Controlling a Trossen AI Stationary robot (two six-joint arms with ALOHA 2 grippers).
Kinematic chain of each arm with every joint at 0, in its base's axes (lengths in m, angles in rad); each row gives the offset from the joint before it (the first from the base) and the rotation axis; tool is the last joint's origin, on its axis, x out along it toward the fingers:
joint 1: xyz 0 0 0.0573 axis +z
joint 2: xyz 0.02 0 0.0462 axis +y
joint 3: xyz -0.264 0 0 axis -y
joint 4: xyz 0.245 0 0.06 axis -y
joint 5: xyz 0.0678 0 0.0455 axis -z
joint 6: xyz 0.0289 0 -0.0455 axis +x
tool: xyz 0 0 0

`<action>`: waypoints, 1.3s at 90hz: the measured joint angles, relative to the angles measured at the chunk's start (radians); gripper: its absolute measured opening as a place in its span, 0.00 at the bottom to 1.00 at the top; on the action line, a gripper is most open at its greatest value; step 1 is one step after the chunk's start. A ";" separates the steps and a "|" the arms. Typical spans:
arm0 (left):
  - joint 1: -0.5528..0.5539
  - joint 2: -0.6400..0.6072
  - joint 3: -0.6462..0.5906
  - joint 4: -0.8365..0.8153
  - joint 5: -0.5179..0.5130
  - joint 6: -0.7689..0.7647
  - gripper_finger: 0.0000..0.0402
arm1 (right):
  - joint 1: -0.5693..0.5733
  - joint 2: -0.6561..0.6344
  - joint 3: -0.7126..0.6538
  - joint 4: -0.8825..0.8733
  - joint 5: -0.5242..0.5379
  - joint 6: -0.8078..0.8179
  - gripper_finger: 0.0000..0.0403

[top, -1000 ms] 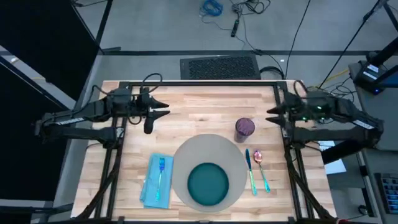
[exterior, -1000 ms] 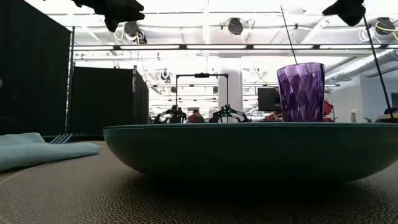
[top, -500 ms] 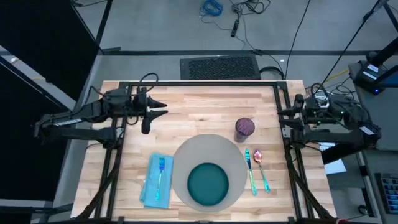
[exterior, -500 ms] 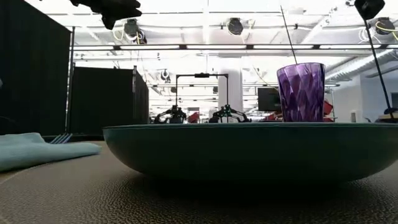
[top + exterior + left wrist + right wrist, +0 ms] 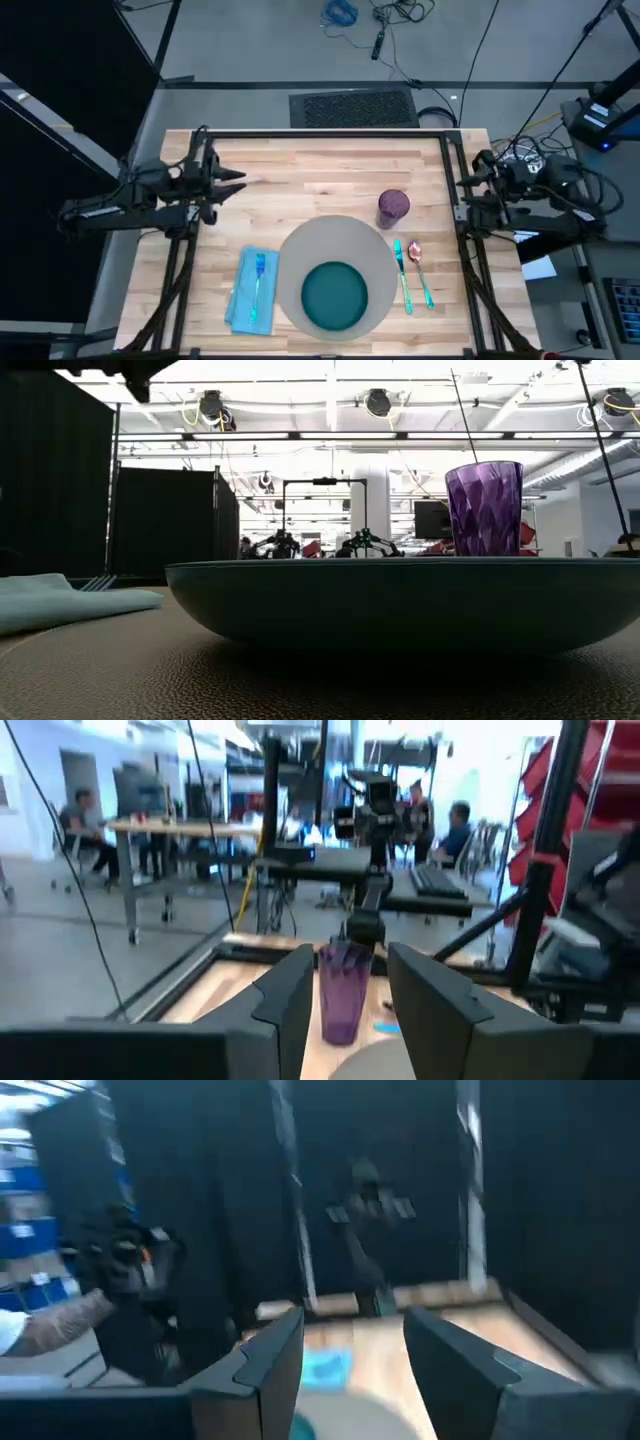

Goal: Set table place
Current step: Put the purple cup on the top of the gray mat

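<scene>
I am holding my left tool (image 5: 238, 176) open and empty over the light wooden counter (image 5: 320, 165). Nearer me and to its right, the flat round grey placemat (image 5: 300, 250) is lying under the dark teal plate (image 5: 335, 296); it looks thin and floppy, best pinched at a bare rim. My right tool (image 5: 352, 1370), also open, is waiting at the counter's right edge.

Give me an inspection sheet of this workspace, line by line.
Surface: wooden table, bare at the back.
Job's things: grey placemat holds teal plate; purple cup, knife, spoon to its right; fork on blue napkin to its left.
Clutter: nothing seen.
Grippers: left gripper and right gripper open, empty, at the table's sides.
Cables: on the floor behind.
Surroundings: people at desks.
</scene>
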 joint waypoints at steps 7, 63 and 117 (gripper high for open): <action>0.000 -0.011 -0.007 -0.001 -0.001 0.001 0.29 | 0.000 -0.022 -0.106 0.129 -0.001 -0.047 0.40; -0.030 0.177 -0.009 0.092 -0.071 0.083 0.29 | 0.000 -0.090 -0.346 0.240 -0.214 -0.023 0.40; -0.033 0.094 -0.139 0.101 -0.351 0.002 0.29 | 0.039 -0.098 -0.572 0.471 0.075 0.102 0.40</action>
